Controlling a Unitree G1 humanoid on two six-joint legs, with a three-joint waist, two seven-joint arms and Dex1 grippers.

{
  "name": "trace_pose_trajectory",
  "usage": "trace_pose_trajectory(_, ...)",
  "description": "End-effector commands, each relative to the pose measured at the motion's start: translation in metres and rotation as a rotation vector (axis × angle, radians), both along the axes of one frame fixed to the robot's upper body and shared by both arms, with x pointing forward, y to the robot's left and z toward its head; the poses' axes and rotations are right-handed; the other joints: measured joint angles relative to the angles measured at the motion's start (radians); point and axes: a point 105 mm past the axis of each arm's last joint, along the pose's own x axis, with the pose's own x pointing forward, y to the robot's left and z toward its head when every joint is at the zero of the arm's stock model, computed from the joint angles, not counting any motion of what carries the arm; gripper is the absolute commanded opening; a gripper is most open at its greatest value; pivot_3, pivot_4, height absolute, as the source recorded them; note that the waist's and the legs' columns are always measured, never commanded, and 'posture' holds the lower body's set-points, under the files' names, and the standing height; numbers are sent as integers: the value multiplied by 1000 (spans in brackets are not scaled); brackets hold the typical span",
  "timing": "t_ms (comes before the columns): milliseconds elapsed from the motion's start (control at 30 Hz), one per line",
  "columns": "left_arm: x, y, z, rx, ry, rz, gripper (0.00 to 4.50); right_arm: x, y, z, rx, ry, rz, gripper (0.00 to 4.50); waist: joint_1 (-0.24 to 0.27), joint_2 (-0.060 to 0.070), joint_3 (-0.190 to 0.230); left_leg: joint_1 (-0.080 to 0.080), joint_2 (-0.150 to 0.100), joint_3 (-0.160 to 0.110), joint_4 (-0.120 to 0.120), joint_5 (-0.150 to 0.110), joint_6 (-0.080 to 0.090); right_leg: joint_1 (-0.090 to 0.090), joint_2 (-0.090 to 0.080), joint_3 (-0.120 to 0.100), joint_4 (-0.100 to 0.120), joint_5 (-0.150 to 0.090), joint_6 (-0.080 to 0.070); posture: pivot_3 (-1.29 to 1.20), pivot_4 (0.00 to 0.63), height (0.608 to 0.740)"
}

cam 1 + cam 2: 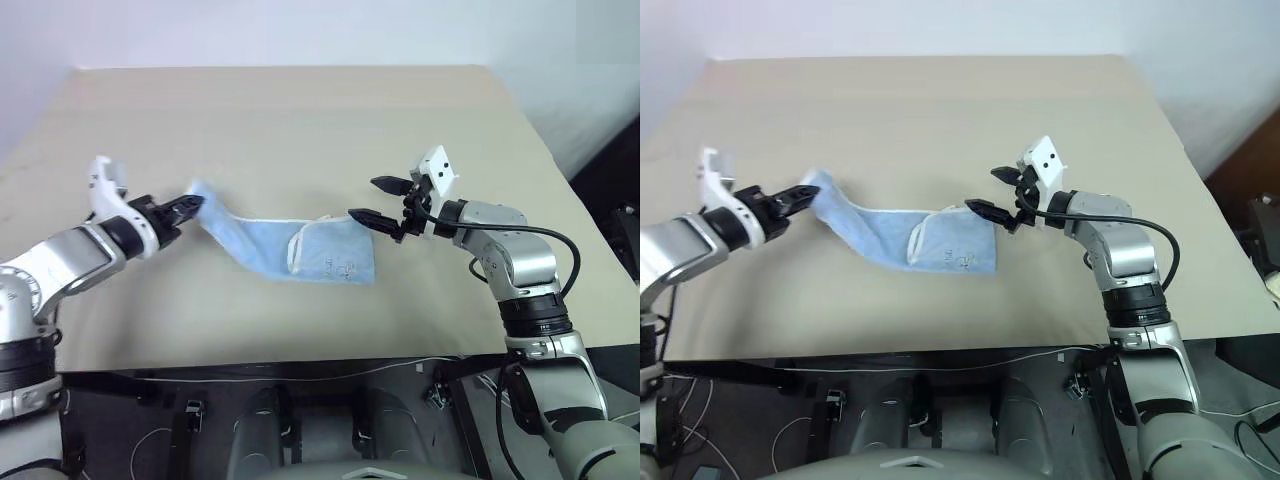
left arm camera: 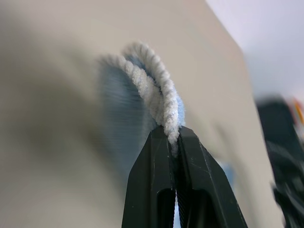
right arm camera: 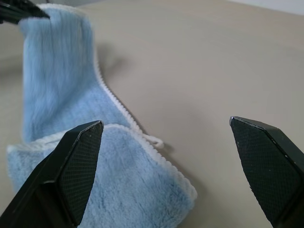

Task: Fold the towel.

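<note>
The towel lies about midway across the table, a little toward the robot's side of centre, and serves here as the landmark. It looks light, thin and floppy: the end lifted at the robot's left hangs in a narrow twisted band, while the end at the right rests on the table as a doubled flap. Cloth this soft will probably sag and bunch wherever it is unsupported, so a single pinch will not keep an edge straight. The whitish stitched border seems the best place to take it, near a corner, since it is thicker and should slip less than the plain pile.

The left gripper is at the towel's left end, its fingers pressed together on that border, holding the corner clear of the table. The right gripper hovers just beside and slightly above the folded right end, fingers spread wide, holding nothing and touching no cloth. The small loop tag lies on the table by the flap's edge.
</note>
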Motion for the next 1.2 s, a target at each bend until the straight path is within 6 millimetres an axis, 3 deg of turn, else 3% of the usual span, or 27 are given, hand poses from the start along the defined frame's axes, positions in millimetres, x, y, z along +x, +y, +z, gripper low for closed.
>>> trace_pose_trajectory(33,-3,-41,10,19,-60,-228,34,-2,0,25,90,-57,-21,4500,0,0,0,0,0,0,0,1,-2,0,0,0,0,0,0,0,150,692)
trace_pose_trajectory(200,3,-88,12,58,-58,-453,34,3,-12,25,95,-71,-110,4500,4,0,0,1,0,0,2,2,-3,2,0,0,1,1,3,0,150,692)
trace_pose_trajectory(467,10,-132,-2,101,-42,-646,34,4,-28,21,93,-83,-233,4500,-2,0,0,1,0,-3,3,4,-5,4,1,-2,3,0,6,0,150,692)
trace_pose_trajectory(733,12,-164,-19,165,-54,-773,34,8,-47,16,72,-104,-358,4500,-1,0,0,1,0,-5,4,4,-6,4,1,-2,3,0,6,0,150,692)
trace_pose_trajectory(1033,9,-186,-22,187,-123,-851,34,7,-45,13,75,-103,-363,4500,-2,0,0,1,0,-6,6,4,-5,5,1,-3,4,0,6,0,150,692)
trace_pose_trajectory(1200,2,-187,-25,196,-133,-888,1442,11,-47,15,58,-117,-380,4500,-2,0,0,1,0,-7,6,4,-5,5,1,-3,4,0,6,0,150,692)
